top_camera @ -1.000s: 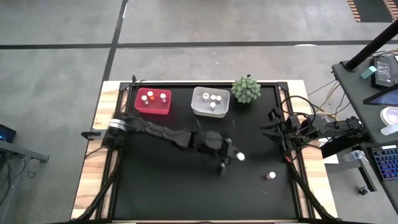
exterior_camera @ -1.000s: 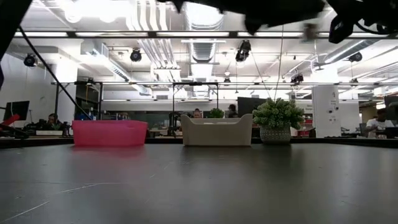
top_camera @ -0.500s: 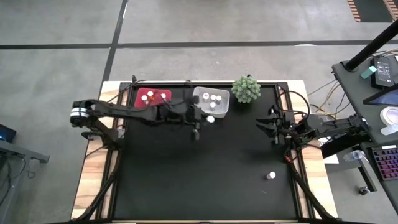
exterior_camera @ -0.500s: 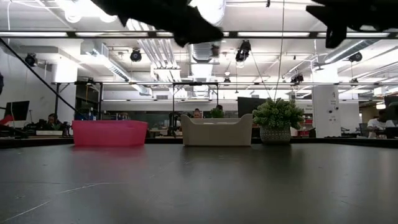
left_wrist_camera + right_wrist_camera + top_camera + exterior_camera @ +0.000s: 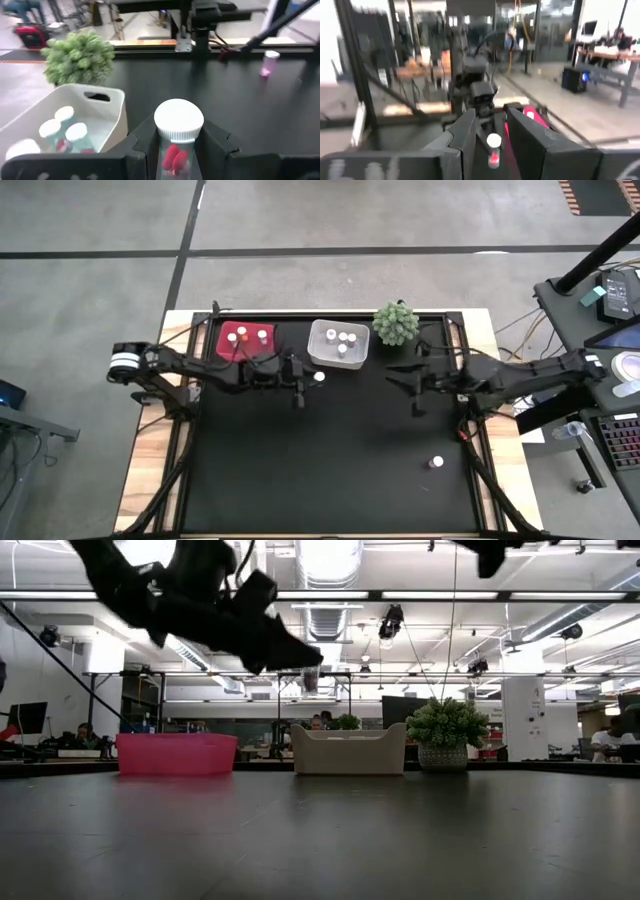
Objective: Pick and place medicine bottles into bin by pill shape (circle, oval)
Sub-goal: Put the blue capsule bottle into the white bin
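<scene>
Black tabletop (image 5: 330, 470) in workshop | left gripper (image 5: 308, 379) jaws clenched on bottle (image 5: 178, 131), red oval-looking pills, just beside white bin (image 5: 339, 343) | right gripper (image 5: 400, 378) jaws apart, empty, mid-table | step: carry to bin | next: likely right gripper comes to take over held bottle | one bottle (image 5: 436, 463) left.

An open-plan robotics lab or workshop: exposed ceiling ducts (image 5: 240, 585), strip lights, metal frames, monitor-laden desks (image 5: 615, 310) with seated people, beyond the black tabletop (image 5: 330, 450).

Left gripper (image 5: 309, 378): holds a white-capped bottle (image 5: 319, 376) beside the white bin (image 5: 338, 360).
Right gripper (image 5: 398, 380): over the table.
</scene>
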